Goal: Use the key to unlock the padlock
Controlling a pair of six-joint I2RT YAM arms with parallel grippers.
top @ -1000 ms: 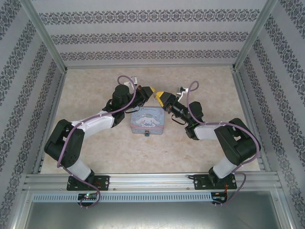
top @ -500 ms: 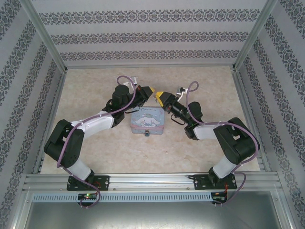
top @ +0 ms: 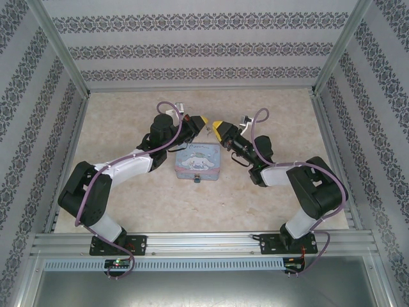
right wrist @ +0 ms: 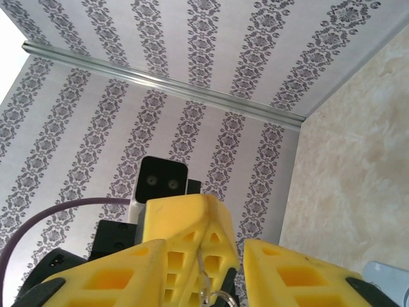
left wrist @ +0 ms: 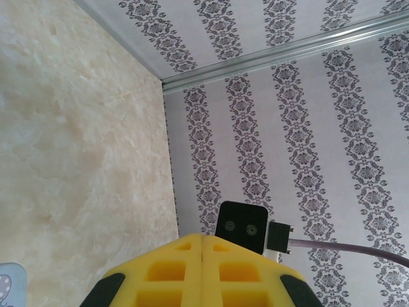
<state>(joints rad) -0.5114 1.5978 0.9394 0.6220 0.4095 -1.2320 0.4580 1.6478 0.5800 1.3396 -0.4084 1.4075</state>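
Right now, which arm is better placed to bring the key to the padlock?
Left, probably: the left gripper is shut with a thin metal ring, likely the key's, hanging at its tip, while the right gripper is open and holds nothing.

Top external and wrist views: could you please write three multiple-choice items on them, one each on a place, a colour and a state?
1. Where is the padlock? A) at the near edge of the tin B) on the tin's lid C) by the left wall
2. What colour are the pincer fingers? A) red B) yellow C) green
3. How is the left pincer? A) wide open B) shut C) open around the tin
Key: 1 A, it sits dark at the edge facing the arm bases. 2 B, both wrist views show yellow. 3 B, its fingers touch, seemingly pinching a thin metal ring.
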